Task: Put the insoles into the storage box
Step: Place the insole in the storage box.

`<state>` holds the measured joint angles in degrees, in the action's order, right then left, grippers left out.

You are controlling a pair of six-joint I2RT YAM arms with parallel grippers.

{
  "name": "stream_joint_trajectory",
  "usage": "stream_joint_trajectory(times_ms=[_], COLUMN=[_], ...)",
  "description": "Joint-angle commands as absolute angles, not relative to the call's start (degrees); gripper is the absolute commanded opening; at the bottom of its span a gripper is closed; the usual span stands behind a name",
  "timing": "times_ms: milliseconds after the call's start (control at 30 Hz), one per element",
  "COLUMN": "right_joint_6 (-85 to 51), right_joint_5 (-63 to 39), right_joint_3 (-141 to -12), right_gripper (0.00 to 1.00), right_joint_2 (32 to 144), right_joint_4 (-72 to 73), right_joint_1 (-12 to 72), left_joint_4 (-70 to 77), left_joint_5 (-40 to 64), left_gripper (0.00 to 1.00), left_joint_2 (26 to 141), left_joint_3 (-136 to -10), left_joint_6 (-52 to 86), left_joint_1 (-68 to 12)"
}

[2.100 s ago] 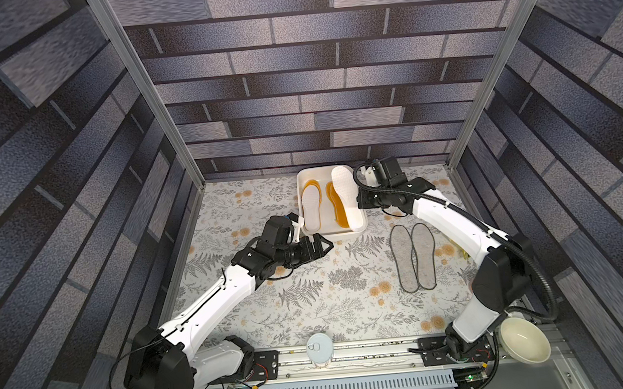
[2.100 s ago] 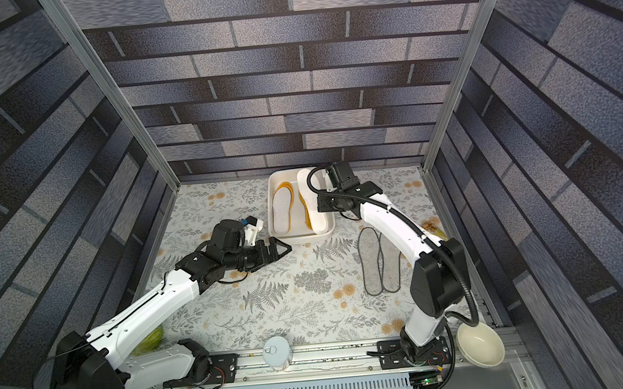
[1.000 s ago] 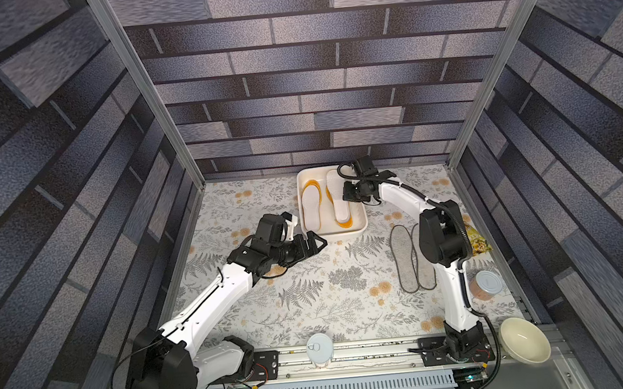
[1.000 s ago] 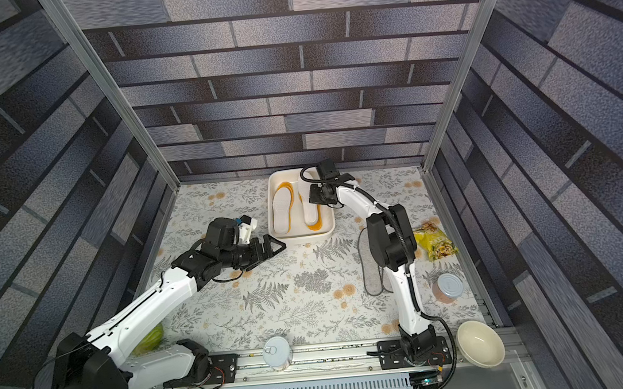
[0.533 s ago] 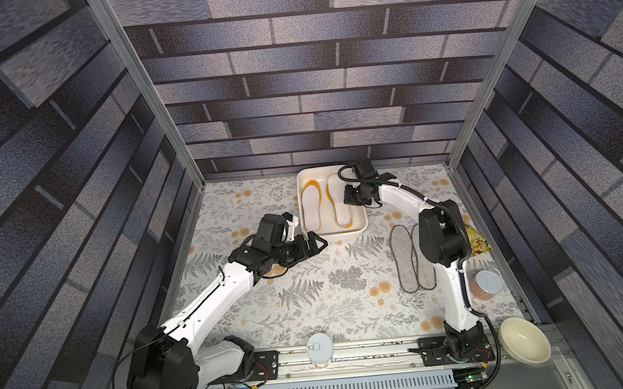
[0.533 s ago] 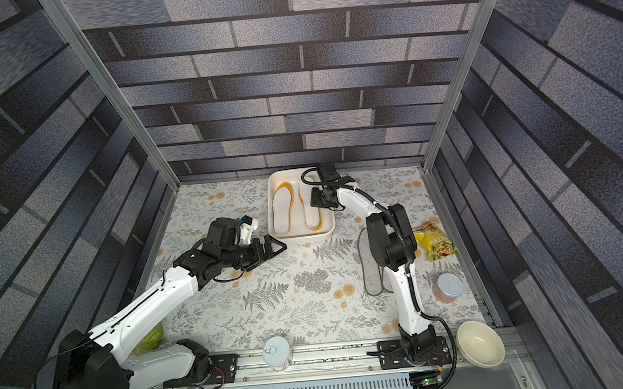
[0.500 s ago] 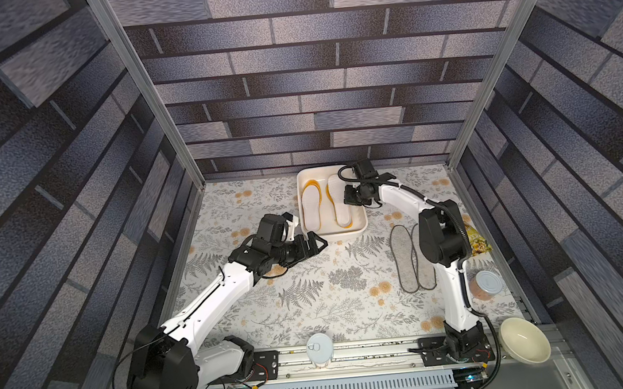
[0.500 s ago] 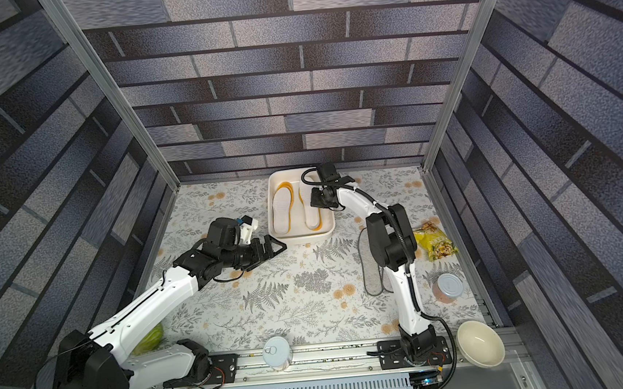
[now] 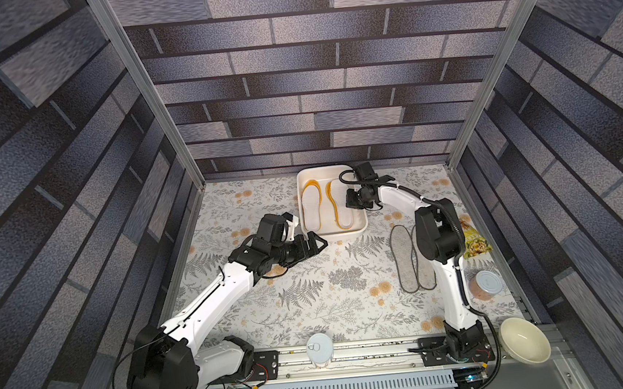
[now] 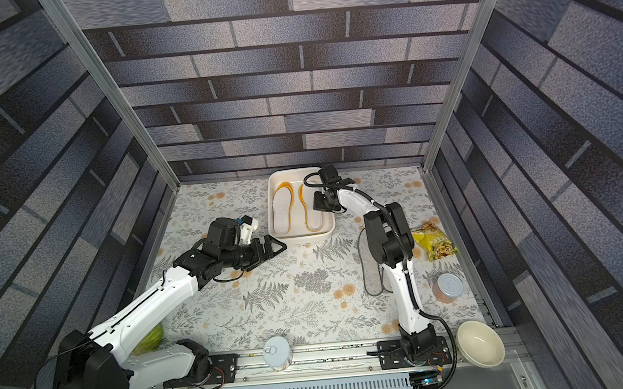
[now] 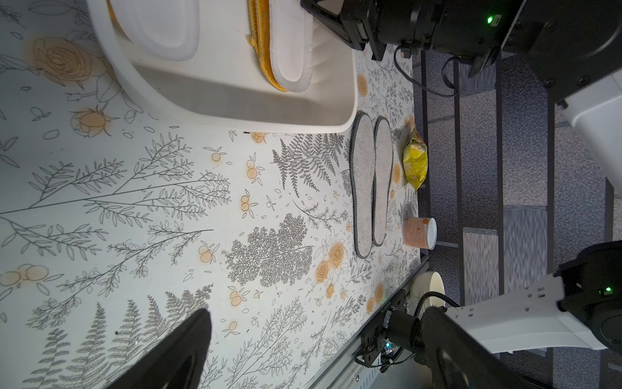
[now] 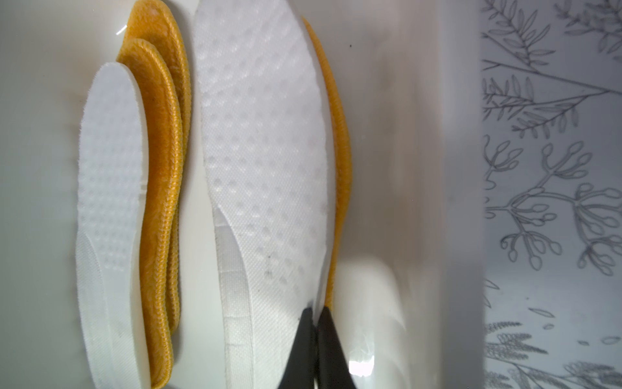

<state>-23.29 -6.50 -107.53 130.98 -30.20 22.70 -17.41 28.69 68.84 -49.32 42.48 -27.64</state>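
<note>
Lying lengthwise in storage box: white insole

In the storage box lie insoles — two more insoles to its right.

orange insoles: mostly under white ones, only rims show, count n/c | white insole: rim vanishes betw. closed right gripper tips, one end cut by frame edge | grey felt insoles: one partly behind R arm, both top views | left gripper: L wrist view shows both fingers, wide apart | green-yellow obj: mostly behind L arm, no ID
</note>
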Motion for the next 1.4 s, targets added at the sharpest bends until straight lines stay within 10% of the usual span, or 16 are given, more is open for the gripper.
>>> stream_joint_trajectory(times_ms=[0, 767, 1367], right_joint_6=[-22.31, -22.48, -22.65], right_joint_5=[-6.67, -8.61, -7.65], right_joint_3=[-108.83, -109.25, -110.13], right_gripper=[0.0, 0.0, 0.29], right_joint_2=[132.01, 132.36, 129.63], right_joint_4=[-32.65, -31.79, -32.67], right_joint_1=[22.41, 22.35, 22.37], left_joint_4=[-17.6, -17.17, -17.23], left_joint_5=[29.47, 29.44, 29.44], left_gripper=[1.0, 1.0, 1.0], left_joint_2=[68.7, 68.94, 69.08], left_joint_3=[-50.54, -50.1, -50.1], left_joint_6=[41.61, 41.72, 41.59], left_joint_1=[-27.16, -27.16, -27.16])
